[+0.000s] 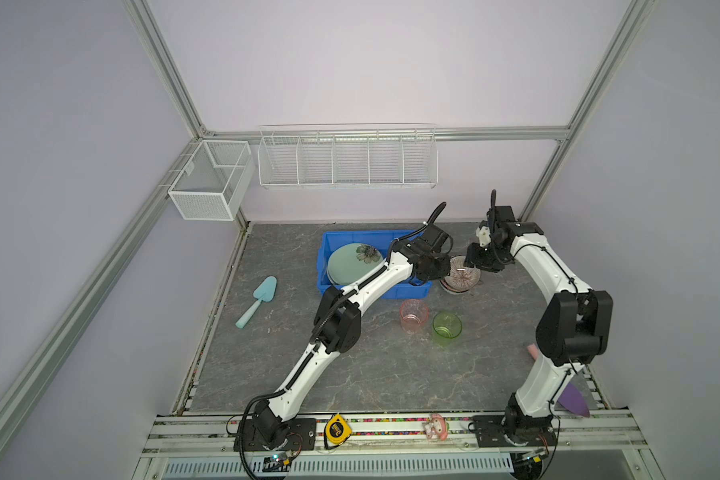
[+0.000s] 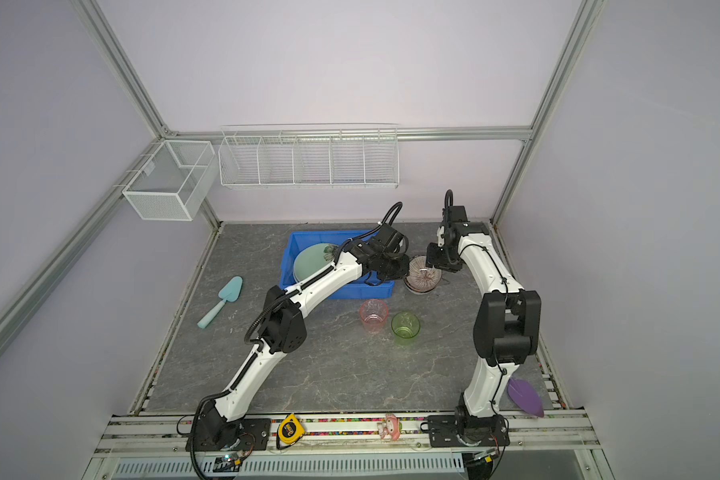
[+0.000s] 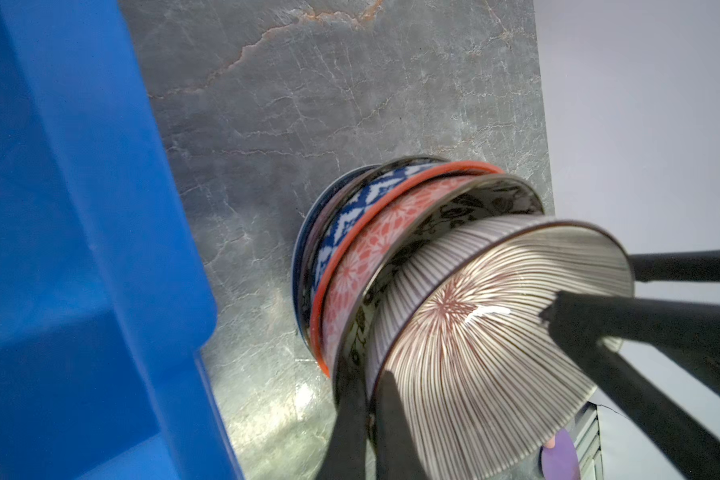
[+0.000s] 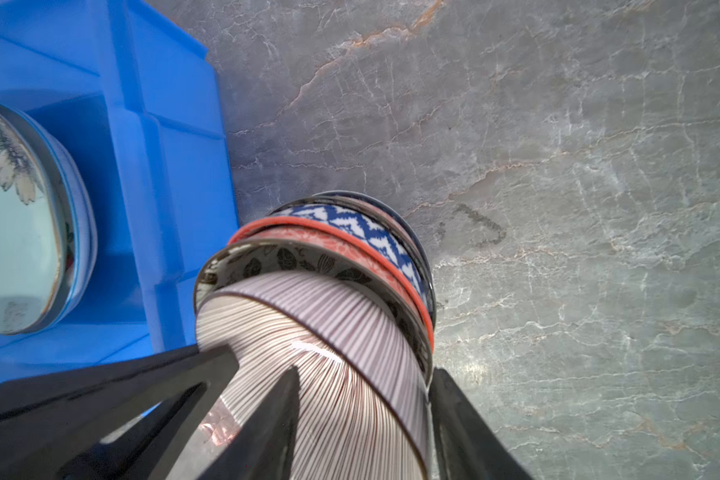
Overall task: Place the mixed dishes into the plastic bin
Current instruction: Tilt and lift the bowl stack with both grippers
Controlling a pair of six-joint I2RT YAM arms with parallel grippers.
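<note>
**Right beside the blue bin (image 1: 395,291): bowl stack (image 1: 460,277) is one short hop away**

Over on the bin's right side, just outside its wall, the stack of small patterned bowls is sitting upright on the worktop (image 1: 371,374). It's not in the bin yet. So it all comes down to direction. In both top views the bin lies directly left of the stack with its wall close against it. My guess is the move has to go up first to clear that wall, then left.

Both hands are at the striped bowl (image 3: 466,357) on top. The left hand (image 3: 368,374) reaches across the bin and is fully closed. It's pinching the bin-side rim of that bowl, one finger inside and one outside. The right hand (image 4: 364,372) comes in from the opposite side and straddles the far rim, roughly half spread. Its outer finger is at the rim but the inner one hangs clear of the wall, so I wouldn't call that a grip. The striped bowl looks a bit cocked in the leaf-pattern bowl (image 4: 267,259) below it.

My read is that the left hand has the hold and sits on the bin side, so it's the natural one to carry. The right looks better placed to steady the rest.

For a landing spot, the green plate (image 1: 346,266) and the plates under it fill the bin's left part. The right wrist view shows bare blue floor between them and the near wall. The pink cup (image 1: 413,316) and green cup (image 1: 447,328) stand in front of the bin, well apart from both hands.
</note>
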